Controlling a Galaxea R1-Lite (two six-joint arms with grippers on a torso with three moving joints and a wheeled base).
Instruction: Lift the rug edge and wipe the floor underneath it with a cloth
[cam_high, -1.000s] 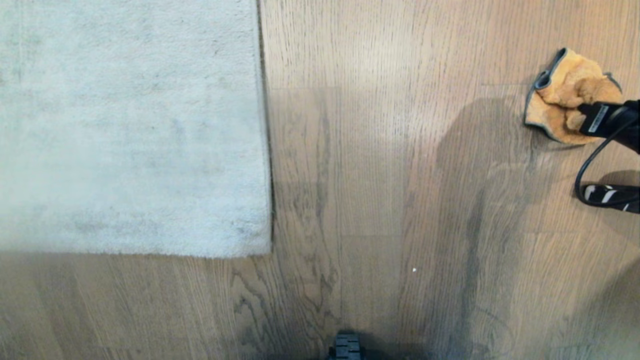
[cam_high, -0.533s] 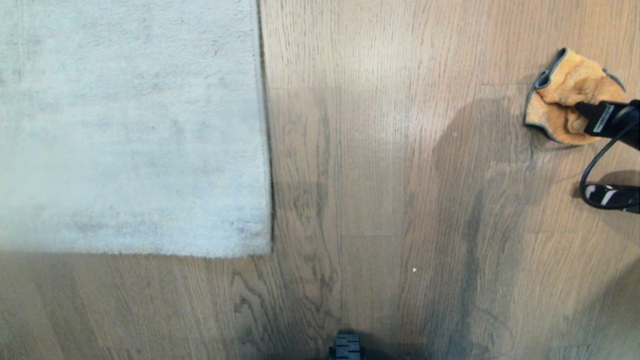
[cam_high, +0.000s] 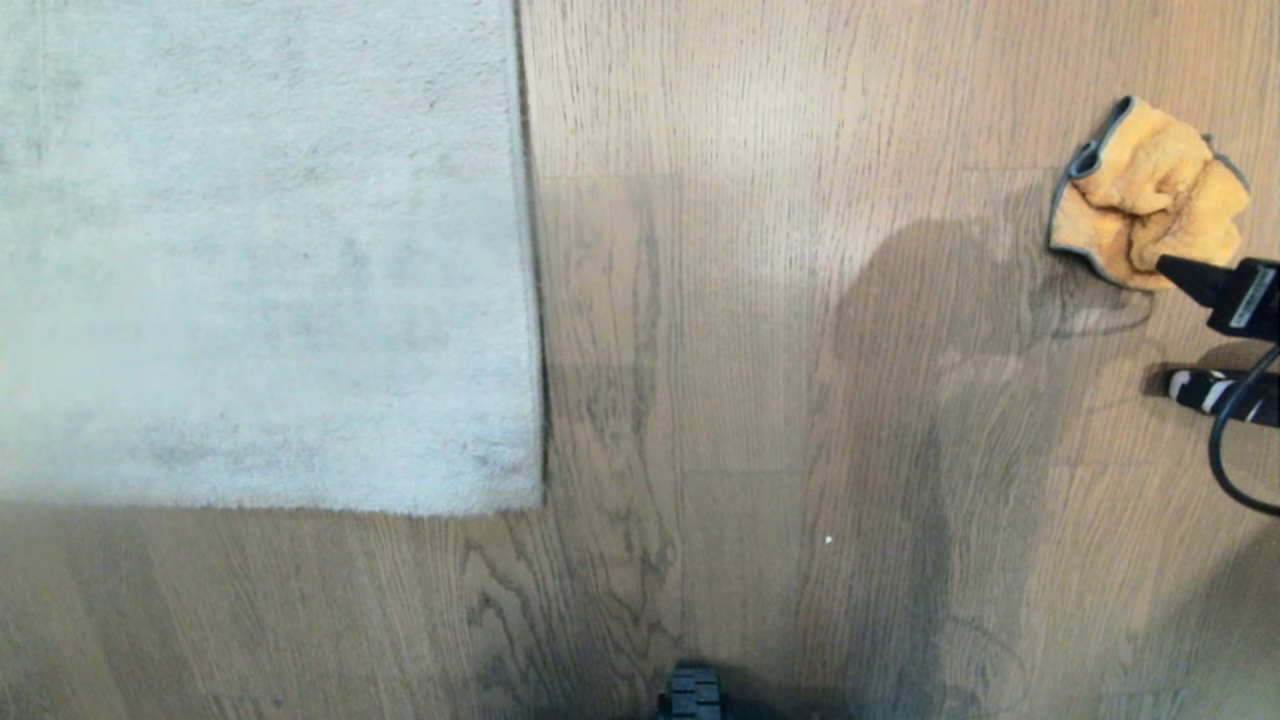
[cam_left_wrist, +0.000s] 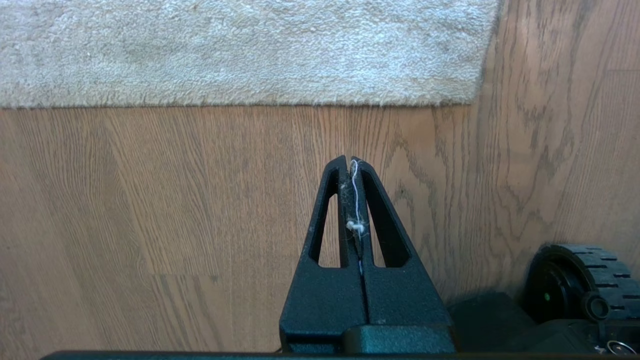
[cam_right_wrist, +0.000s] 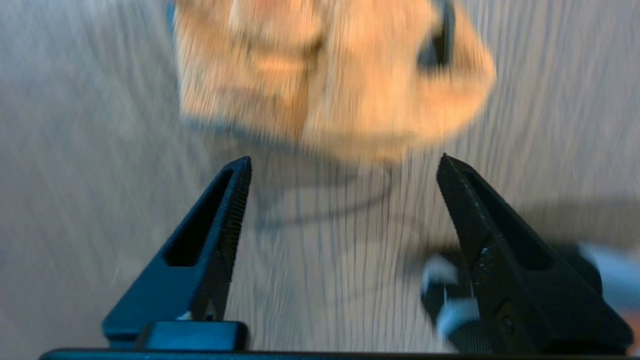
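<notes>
Right pincer (cam_right_wrist: 342, 165) gapes wide, empty, the crumpled cloth (cam_high: 1145, 195) lying on the floor (cam_high: 760, 400) just ahead of its tips. Rug edge (cam_high: 530, 300) lies flat, well away leftward, nearer the left pincer (cam_left_wrist: 350, 162), which is pressed closed.

Rug (cam_high: 260, 250) lies flat upper left, its rug edge (cam_high: 532, 300) straight down the floor (cam_high: 740, 400), corner at lower end. Cloth (cam_high: 1140, 200) crumpled on the planks far right, well apart from rug. Right gripper (cam_high: 1190, 277) enters from right edge, tip just beside cloth's near side. Black-white striped obj (cam_high: 1205, 390) on floor below it, w/ black cable (cam_high: 1225, 450) looping. Dark wheel (cam_high: 693, 695) at bottom centre.
</notes>
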